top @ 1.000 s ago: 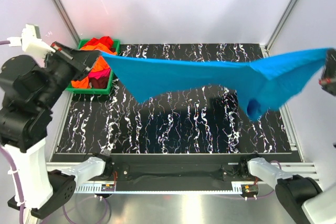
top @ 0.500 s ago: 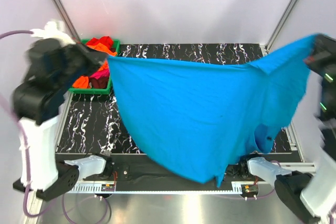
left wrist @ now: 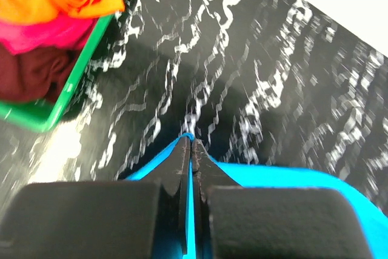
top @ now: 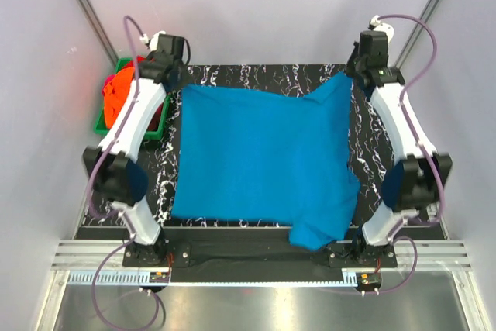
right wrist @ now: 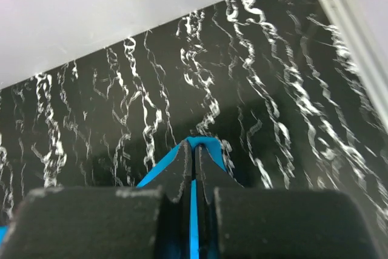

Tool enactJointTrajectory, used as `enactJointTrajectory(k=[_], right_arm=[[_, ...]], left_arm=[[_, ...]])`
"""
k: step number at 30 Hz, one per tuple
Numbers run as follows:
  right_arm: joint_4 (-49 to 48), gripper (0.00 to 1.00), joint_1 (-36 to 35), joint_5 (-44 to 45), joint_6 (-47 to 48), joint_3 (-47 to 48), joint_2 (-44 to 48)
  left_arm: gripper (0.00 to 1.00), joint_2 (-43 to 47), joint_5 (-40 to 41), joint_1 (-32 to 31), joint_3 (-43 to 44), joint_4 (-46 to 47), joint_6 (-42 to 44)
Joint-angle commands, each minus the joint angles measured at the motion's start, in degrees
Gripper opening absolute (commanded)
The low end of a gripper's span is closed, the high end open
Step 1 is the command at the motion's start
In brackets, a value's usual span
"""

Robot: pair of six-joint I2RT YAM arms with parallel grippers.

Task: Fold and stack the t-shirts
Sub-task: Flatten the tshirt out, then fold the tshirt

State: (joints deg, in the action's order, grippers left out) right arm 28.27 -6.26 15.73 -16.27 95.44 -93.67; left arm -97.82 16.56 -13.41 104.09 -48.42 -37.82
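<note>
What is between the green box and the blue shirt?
Just bare marbled table, seen in the left wrist view between green bin and blue t-shirt. In the top view the left arm reaches over that strip.

No legible text anywhere, it seems.

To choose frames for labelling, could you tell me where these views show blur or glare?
Top view: sharp, soft glare on the metal strip at the bottom. Left wrist: table pattern smeared toward the right, a bright glare patch beside the bin. Right wrist: table mostly crisp, the rail at the right edge blurred.
</note>
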Motion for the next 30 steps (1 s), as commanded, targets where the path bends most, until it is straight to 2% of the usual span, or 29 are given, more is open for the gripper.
enactJointTrajectory(k=[1,5,11,15,19,26,30], right_arm=[[-12.3,0.0,2.7,-9.2,0.0,7.4,-6.9],[-12.6,0.0,4.9,-15.4,-1.1,15.6,-19.6],[-14.8,0.0,5.9,-24.2,-3.7,22.5,-28.3],[-15.1,0.0,5.9,-25.8,-5.8,22.6,-30.1],[-15.0,0.0,8.4,-26.3,-8.9,18.5,-29.2],[-7.8,0.0,9.7,-26.9,-8.7,16.7,-27.5],[-5.4,0.0,10.1,-27.9,-9.0,14.2,-26.0]], left_arm=[[0.0,-6.3,3.0,2.0,6.4,10.0,1.8],[0.0,-14.6,0.2,3.4,10.8,13.4,3.1],[0.0,-21.0,-2.8,4.4,12.3,19.7,3.4],[0.0,-22.7,-4.9,4.9,12.0,22.4,3.5],[0.0,-23.3,-5.7,5.8,10.1,22.3,3.5],[0.0,-21.0,-9.4,7.3,4.3,22.4,5.2],[0.0,-21.4,-9.5,7.6,4.1,18.4,6.6]])
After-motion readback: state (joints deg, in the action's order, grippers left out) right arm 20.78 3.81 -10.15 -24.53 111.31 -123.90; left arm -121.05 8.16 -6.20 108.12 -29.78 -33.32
